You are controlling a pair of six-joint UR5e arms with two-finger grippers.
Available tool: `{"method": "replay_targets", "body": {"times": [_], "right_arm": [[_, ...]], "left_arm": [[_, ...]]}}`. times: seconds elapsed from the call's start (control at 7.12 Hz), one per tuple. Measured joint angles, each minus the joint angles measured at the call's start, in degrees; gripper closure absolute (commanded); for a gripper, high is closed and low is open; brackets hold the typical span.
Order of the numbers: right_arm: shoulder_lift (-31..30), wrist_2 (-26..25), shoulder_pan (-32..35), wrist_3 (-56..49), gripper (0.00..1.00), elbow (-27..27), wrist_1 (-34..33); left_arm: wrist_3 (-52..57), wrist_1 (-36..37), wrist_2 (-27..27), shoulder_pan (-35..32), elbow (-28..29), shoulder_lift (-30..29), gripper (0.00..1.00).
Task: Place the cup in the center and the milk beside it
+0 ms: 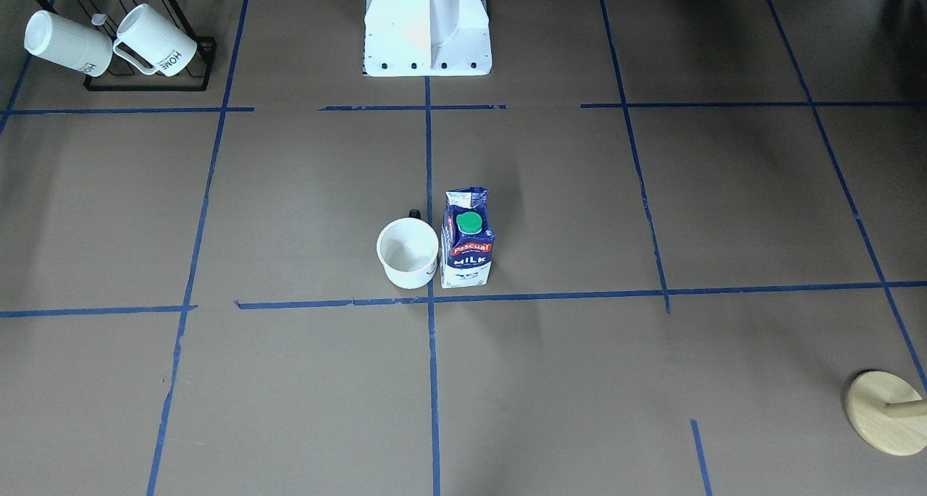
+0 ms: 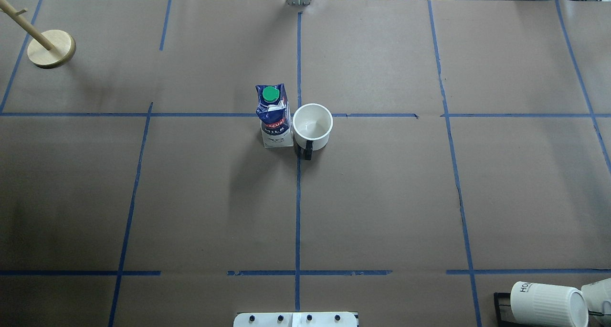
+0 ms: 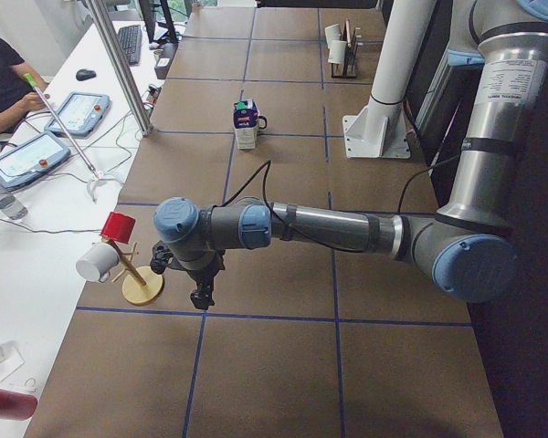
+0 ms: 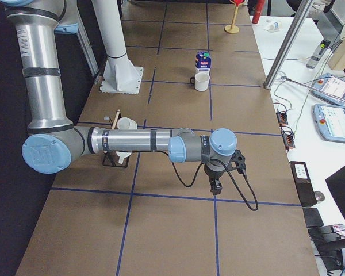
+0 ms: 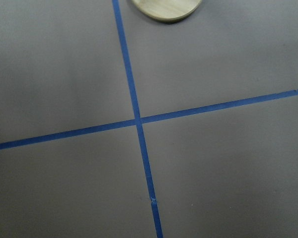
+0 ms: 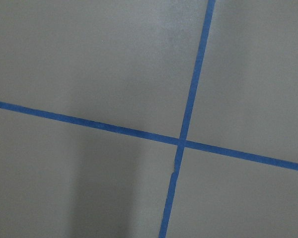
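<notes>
The white cup [image 1: 408, 253] stands upright by the center crossing of blue tape [image 1: 430, 300], its black handle toward the robot; it also shows in the overhead view [image 2: 312, 125]. The blue and white milk carton [image 1: 467, 239] with a green cap stands upright right beside it, nearly touching, and shows in the overhead view [image 2: 274, 117]. My left gripper [image 3: 201, 299] hangs over the table near the wooden stand, far from both. My right gripper [image 4: 216, 187] hangs over a tape crossing, also far away. Both are wide open. Both wrist views show only tape and paper, save for the edge of the stand's base in the left one.
A black rack with two ribbed "HOME" mugs [image 1: 116, 43] stands at the robot's right near corner. A wooden peg stand [image 2: 51, 47] stands at the far left; its base edge shows in the left wrist view [image 5: 164, 9]. The robot's white base [image 1: 427, 29] is mid-edge. A seated operator [image 3: 5, 82] shows beyond the table.
</notes>
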Motion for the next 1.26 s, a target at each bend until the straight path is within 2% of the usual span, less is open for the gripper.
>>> {"method": "replay_targets", "body": {"times": [0.42, 0.84, 1.26], "right_arm": [[-1.4, -0.5, -0.3, 0.3, 0.00, 2.3, -1.3], [-2.1, -0.7, -1.1, 0.0, 0.00, 6.5, -7.9], [-3.0, -0.8, -1.3, -0.4, 0.00, 7.1, -8.4]], "left_arm": [[0.1, 0.2, 0.2, -0.1, -0.9, 0.6, 0.00], [0.1, 2.3, 0.1, -0.2, -0.9, 0.8, 0.00], [-0.1, 2.6, 0.4, -0.3, -1.5, 1.1, 0.00]]}}
